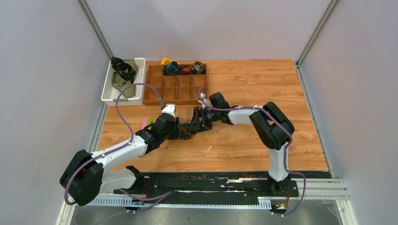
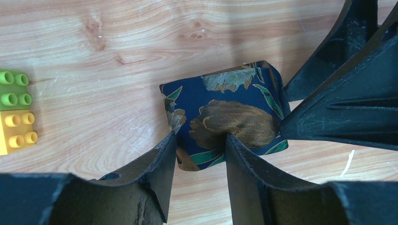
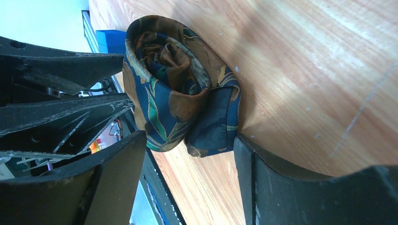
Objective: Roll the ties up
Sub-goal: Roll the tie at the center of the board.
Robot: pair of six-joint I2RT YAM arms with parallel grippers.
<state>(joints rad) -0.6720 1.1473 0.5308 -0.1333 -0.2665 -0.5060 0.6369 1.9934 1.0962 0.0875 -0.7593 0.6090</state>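
Left hand (image 2: pixel 200 140) closing on the rolled tie (image 2: pixel 225 108), right hand (image 3: pixel 190 138) wide astride it (grip unclear); loose tail may unroll on the desk (image 2: pixel 117 47) if either slips.

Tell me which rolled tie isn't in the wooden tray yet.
The navy floral roll, lying on the table; the other rolls sit in the wooden tray's back compartments.
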